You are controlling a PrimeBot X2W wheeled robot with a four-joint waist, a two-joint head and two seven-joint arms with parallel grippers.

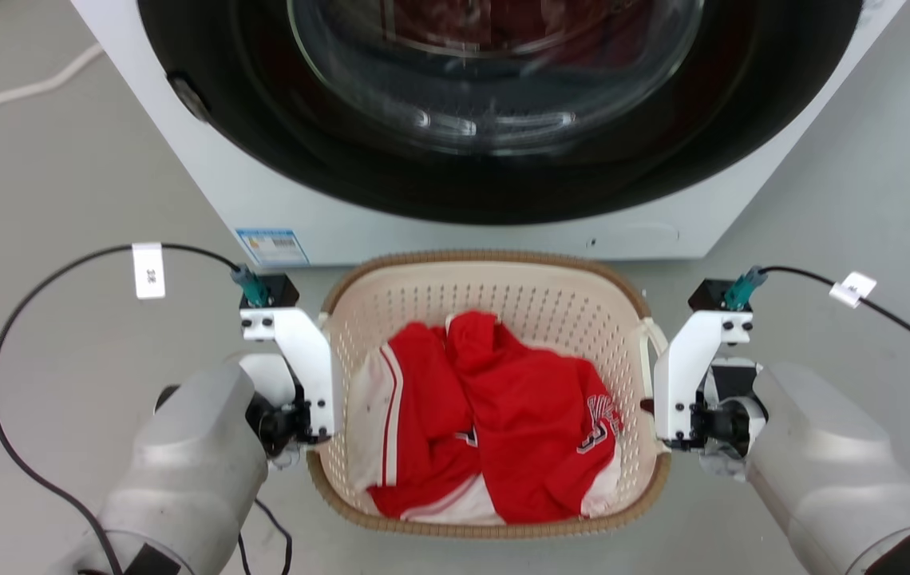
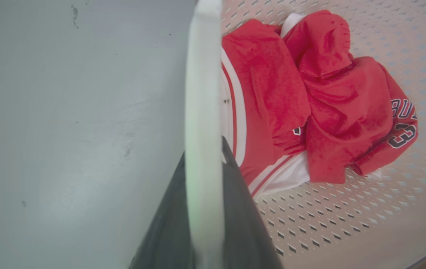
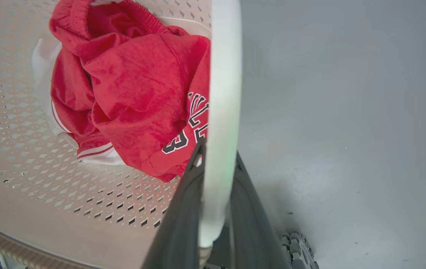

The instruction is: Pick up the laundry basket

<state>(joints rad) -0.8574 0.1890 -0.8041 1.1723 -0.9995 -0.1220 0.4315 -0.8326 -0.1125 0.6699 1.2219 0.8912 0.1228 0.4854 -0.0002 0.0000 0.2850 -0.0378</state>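
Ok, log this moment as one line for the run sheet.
stage: grasp | left gripper: shut on left handle | right gripper: shut on right handle | laundry basket: holds red jersey | lift: cannot tell

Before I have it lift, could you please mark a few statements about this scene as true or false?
1. The laundry basket holds red and white clothing. True.
2. The left gripper has a dark finger on each side of the basket's white handle. True.
3. The basket stands in front of a wooden cupboard. False: a white washing machine stands just beyond it.
4. The right gripper hangs over bare floor, apart from the basket. False: its fingers close around the basket's other handle.
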